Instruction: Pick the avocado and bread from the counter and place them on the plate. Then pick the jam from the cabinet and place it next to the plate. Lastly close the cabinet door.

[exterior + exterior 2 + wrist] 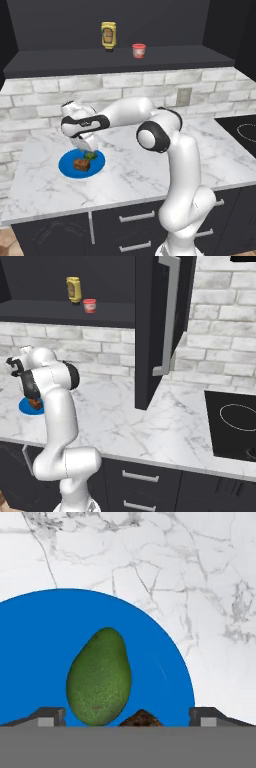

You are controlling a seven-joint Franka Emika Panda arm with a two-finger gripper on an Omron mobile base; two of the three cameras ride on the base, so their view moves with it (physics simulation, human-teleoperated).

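Note:
The blue plate [66, 165] lies at the left of the white marble counter [125, 170]. On it rest the brown bread [81, 164] and the dark green avocado [90, 156], close together. My gripper [85, 146] hangs open just above them and holds nothing. In the hand view the avocado [100, 677] lies on the plate [40, 642] between the widely spread fingertips [48, 716], with a corner of the bread [142, 717] beside it. The red jam [139, 50] stands on the shelf of the black cabinet [120, 62]. The cabinet door [152, 331] stands open.
A taller yellow bottle [108, 36] stands left of the jam on the shelf. The open door, with its long metal handle [169, 316], juts out over the counter's middle. A black cooktop [235, 423] lies at the far right. Brick wall backs the counter.

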